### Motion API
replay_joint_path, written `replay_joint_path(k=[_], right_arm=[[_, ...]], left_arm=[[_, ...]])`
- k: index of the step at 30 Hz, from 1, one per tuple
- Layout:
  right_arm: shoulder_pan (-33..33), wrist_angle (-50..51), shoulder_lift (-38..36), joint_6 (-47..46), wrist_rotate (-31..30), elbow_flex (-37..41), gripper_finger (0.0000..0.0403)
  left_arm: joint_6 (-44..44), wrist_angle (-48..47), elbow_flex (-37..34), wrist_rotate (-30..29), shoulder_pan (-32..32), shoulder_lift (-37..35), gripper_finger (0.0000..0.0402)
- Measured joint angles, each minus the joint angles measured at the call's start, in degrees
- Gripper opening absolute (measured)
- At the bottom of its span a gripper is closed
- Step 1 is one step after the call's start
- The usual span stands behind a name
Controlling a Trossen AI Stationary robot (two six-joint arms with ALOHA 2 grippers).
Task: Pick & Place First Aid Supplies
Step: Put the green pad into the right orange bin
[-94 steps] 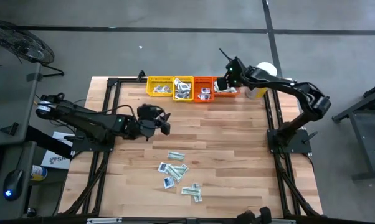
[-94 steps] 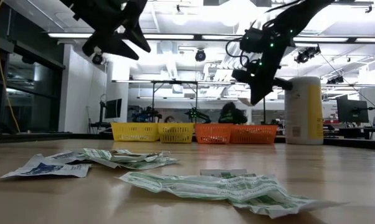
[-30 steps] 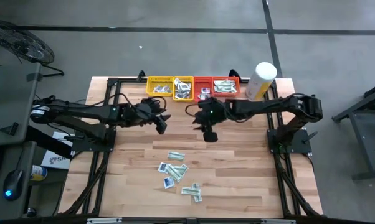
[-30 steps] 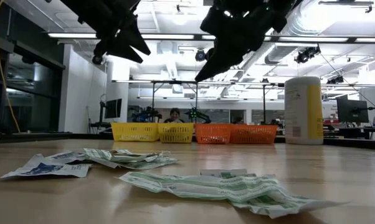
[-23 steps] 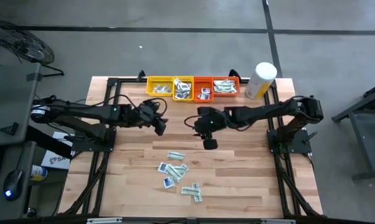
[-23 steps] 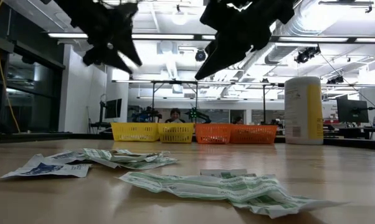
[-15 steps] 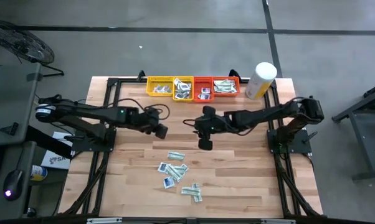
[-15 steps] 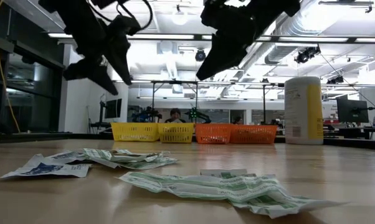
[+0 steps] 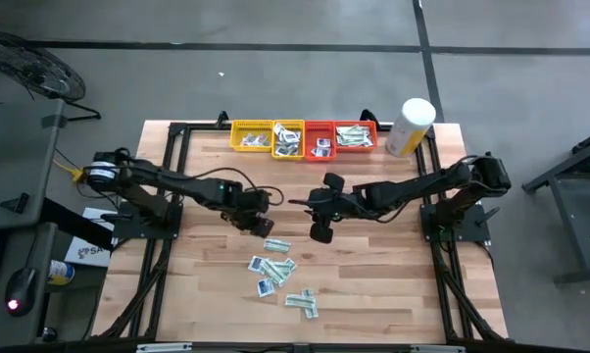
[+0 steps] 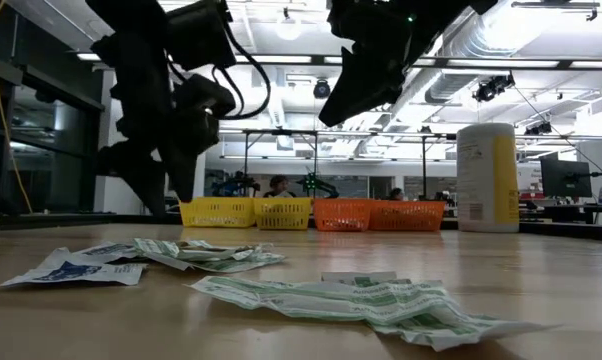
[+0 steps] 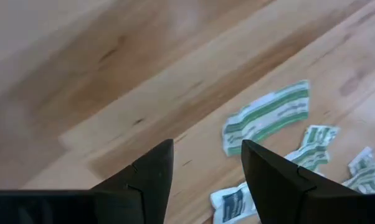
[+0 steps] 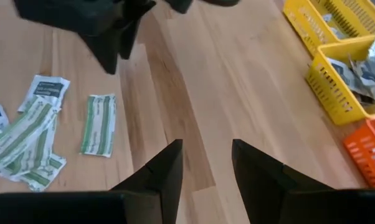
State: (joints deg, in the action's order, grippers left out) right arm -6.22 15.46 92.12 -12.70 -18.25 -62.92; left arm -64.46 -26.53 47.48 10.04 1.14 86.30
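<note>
Along the table's (image 9: 373, 284) far edge, four trays in a row: two yellow trays (image 9: 268, 136) to the left, two red trays (image 9: 336, 135) to the right, packets inside them. Just right of that row, the canister (image 9: 410, 126), upright near the far right corner. Out on the near half, a loose cluster of first aid supplies (image 9: 275, 273), one strip (image 9: 276, 245) lying at the cluster's far side. Above the table's middle, left gripper (image 9: 260, 226) just left of that strip, fingers apart over bare wood. Right gripper (image 9: 318, 233) close by on the strip's other side, fingers apart, nothing between them.
</note>
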Motion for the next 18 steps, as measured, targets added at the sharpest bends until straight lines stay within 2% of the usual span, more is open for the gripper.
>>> replay_joint_path(k=[8,18], right_arm=[[-0.9,0.5,0.0,-2.8,-0.3,0.0,0.0131],[-2.5,2.0,0.0,-2.9,0.2,0.0,0.0131]], left_arm=[[-0.6,7.9,0.0,1.9,2.9,3.8,0.0186],[-2.0,9.8,0.1,3.1,4.3,8.8,0.0186]])
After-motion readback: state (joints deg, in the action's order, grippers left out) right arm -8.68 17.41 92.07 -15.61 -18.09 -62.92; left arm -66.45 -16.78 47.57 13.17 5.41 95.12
